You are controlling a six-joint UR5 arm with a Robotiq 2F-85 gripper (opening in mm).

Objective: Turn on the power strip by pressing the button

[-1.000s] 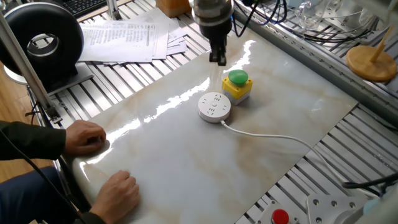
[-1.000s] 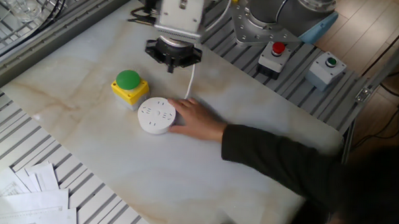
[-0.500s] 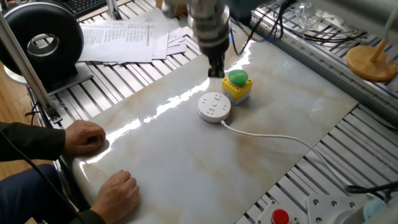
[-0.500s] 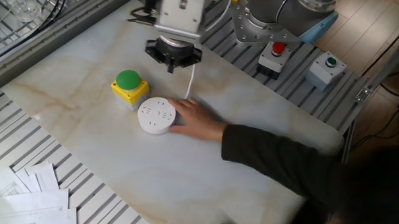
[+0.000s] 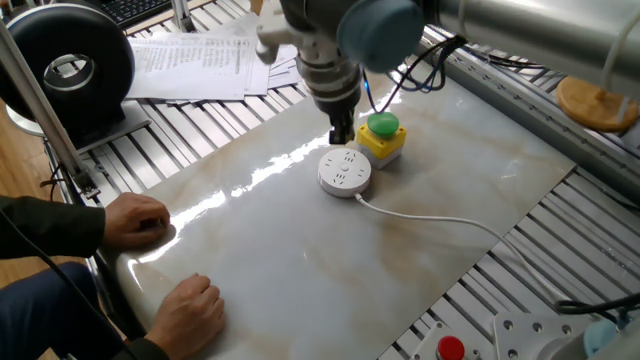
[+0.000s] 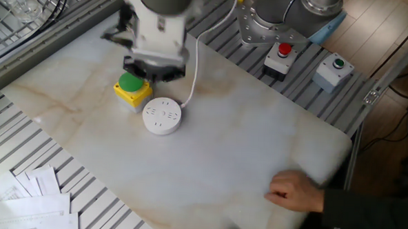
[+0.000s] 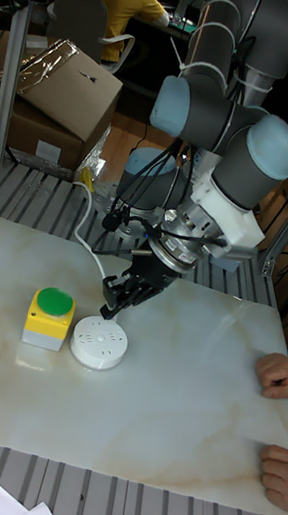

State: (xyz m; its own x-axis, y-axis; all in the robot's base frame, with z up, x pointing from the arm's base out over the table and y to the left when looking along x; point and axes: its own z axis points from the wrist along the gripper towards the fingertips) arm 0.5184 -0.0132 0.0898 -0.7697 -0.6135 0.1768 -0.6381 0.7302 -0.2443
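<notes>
Power strip (image 5: 345,172) (image 6: 162,117) (image 7: 99,343): one round, white, puck-shaped socket unit, lying flat on the pale marble-patterned tabletop with its face turned up. The face carries several small dark plug holes set in groups; a small round button sits at its centre. A white cable (image 5: 430,220) leaves the rim and runs in a loose curve over the tabletop; in the tall fixed view it passes behind the unit toward the table's far edge. The unit sits just beside a yellow box with a green dome, the two very near each other; contact between them cannot be judged.
</notes>
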